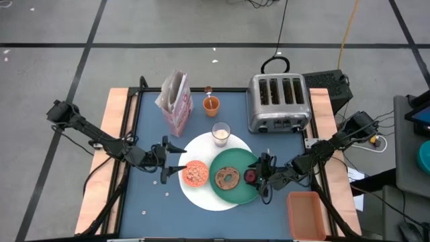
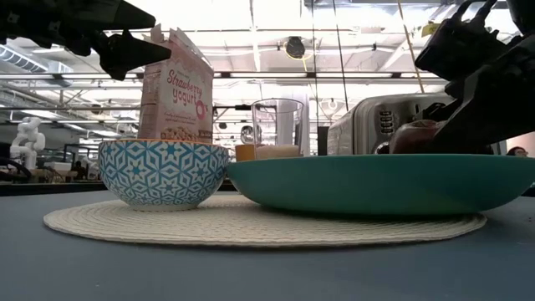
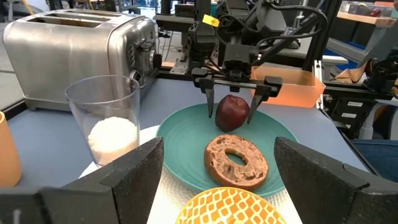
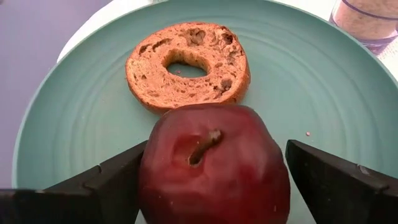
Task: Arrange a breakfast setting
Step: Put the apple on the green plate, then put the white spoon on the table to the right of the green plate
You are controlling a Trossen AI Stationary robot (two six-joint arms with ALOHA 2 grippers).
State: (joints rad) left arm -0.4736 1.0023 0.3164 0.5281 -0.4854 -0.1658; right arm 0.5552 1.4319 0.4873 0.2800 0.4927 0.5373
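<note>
Dark-red fruit (image 4: 214, 165) on green plate (image 4: 74, 124) w/ stem visible (right wrist only), right pincer (image 3: 231, 107) wide astride it.

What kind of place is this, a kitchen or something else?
Probably a robotics lab or workshop, not a kitchen: the breakfast table stands on a bare concrete floor marked with black lines, cables trail across it, and open industrial ceiling lights hang beyond.

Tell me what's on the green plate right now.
The green plate carries a bagel and a dark-red apple side by side. The open right gripper straddles the apple. The plate surface directly under both is covered.
</note>
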